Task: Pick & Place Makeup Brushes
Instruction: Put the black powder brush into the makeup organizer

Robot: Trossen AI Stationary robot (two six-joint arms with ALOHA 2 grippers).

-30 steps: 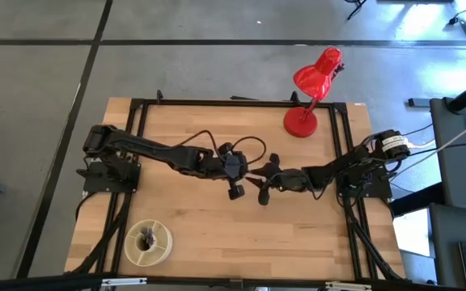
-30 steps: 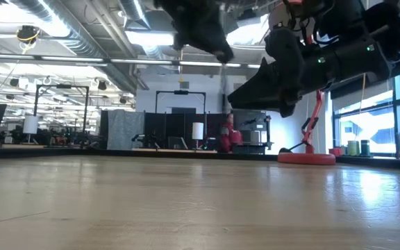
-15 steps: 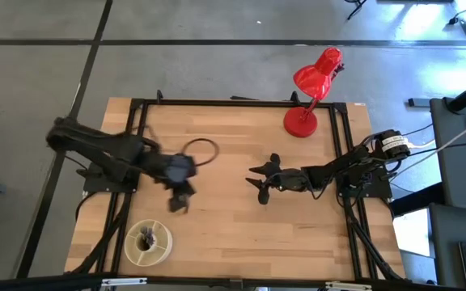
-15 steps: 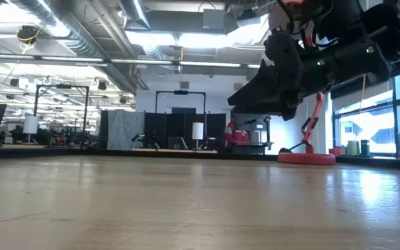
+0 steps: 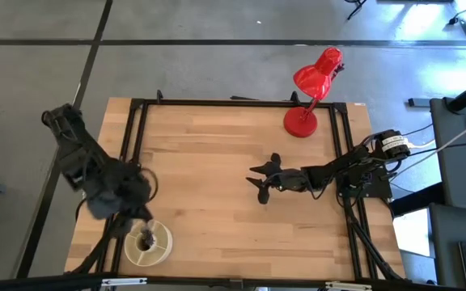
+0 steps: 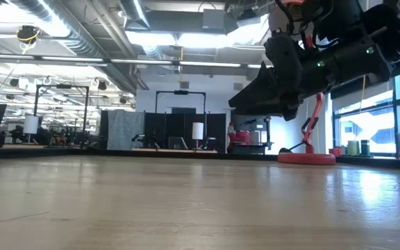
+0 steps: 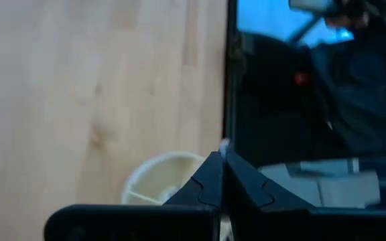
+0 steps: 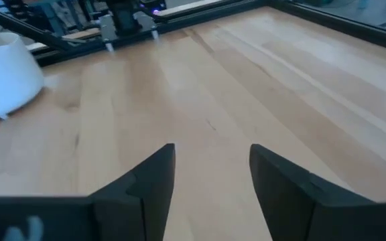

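left end effector (image 5: 140,229) clenched above the pale cup (image 5: 148,242) by the table edge; right end effector (image 5: 259,183) released mid-table.

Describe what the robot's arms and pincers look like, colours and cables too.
Both arms are matte black and jointed, with looping black cables. The right pincer has two broad, flat, dark fingers. The left pincer tapers to a slim wedge. The right arm carries a small green light.

1. You are working in a big open robotics lab or workshop: exposed ducts (image 6: 82,31) and strip lights (image 6: 160,37) run along the bare ceiling.
2. Beyond the right gripper (image 6: 238,97), black-framed rigs (image 6: 181,118) and workbenches fill the hall.
3. The wooden table (image 5: 217,162) stands on a grey concrete floor (image 5: 39,73).
4. A red desk lamp (image 5: 314,85) stands behind that gripper.
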